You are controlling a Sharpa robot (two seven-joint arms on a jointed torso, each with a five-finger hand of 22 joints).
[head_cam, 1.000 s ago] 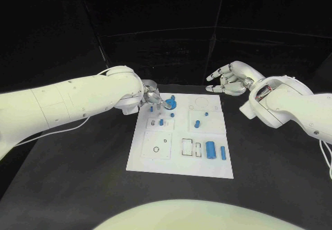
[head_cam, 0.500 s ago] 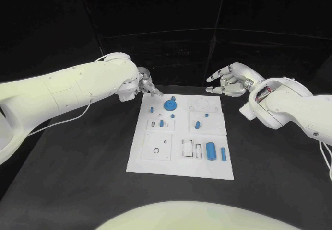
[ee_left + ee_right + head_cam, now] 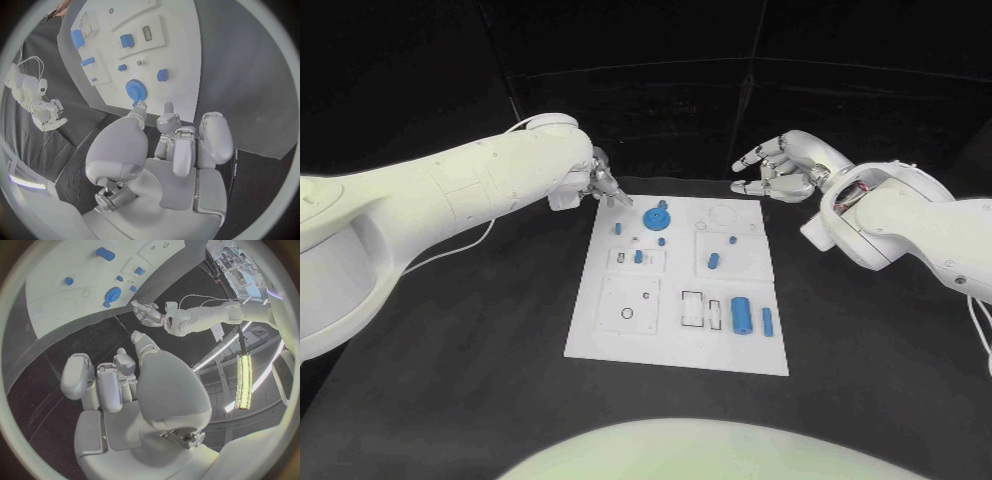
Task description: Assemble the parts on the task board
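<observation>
Hovering at the far left corner of the task board (image 3: 678,340), the left hand (image 3: 599,184) holds nothing; in its wrist view the fingers (image 3: 211,137) are partly curled and spread a little apart, their tips above the white board just inside its far edge, touching no part. The right hand (image 3: 782,165) hangs beyond the far right corner of the board, also empty, its fingers loosely bent and apart.

On the board, a blue gear with a knob (image 3: 656,214) stands near the far edge, the part closest to the left hand. Just nearer than it sits a small blue peg (image 3: 661,241), and beside that, in a raised square frame, another short blue piece (image 3: 638,257). Toward the right side lies a small oblong blue part (image 3: 711,262), with a tiny blue stud (image 3: 731,238) farther back. At the near right, a blue block (image 3: 738,312) and a slim blue bar (image 3: 766,320) lie side by side, next to an outlined rectangular slot (image 3: 692,307). A faint ring outline (image 3: 723,215) marks the far right area of the board.

Nothing lies between either hand and the parts.
</observation>
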